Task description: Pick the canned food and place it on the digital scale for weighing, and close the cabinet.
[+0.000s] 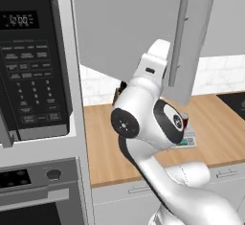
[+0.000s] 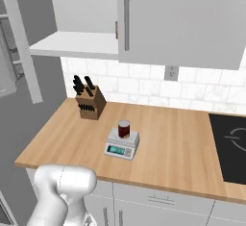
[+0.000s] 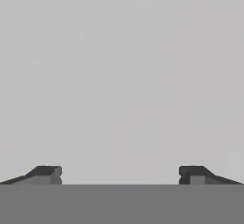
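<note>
The gripper [image 3: 120, 174] has its two fingers [image 3: 47, 174] wide apart with nothing between them, and just ahead of them is a plain grey surface. Down on the wooden counter [image 2: 173, 145], well apart from the fingers, the canned food [image 2: 124, 128] stands upright on the digital scale [image 2: 122, 144]. The cabinet [image 2: 144, 20] has its left door [image 1: 139, 32] swung open, the white shelf [image 2: 79, 44] showing inside.

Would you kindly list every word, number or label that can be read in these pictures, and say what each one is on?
"12:00", roughly: pale digits on the microwave display, blurred, so the reading is uncertain.
Microwave keypad: rows of button labels and number keys, too small to read.
Digital scale display: bluish-green, with no legible digits.
Canned food on the scale: dark red side, no readable label.
Cabinet doors and knife block: no text.
</note>
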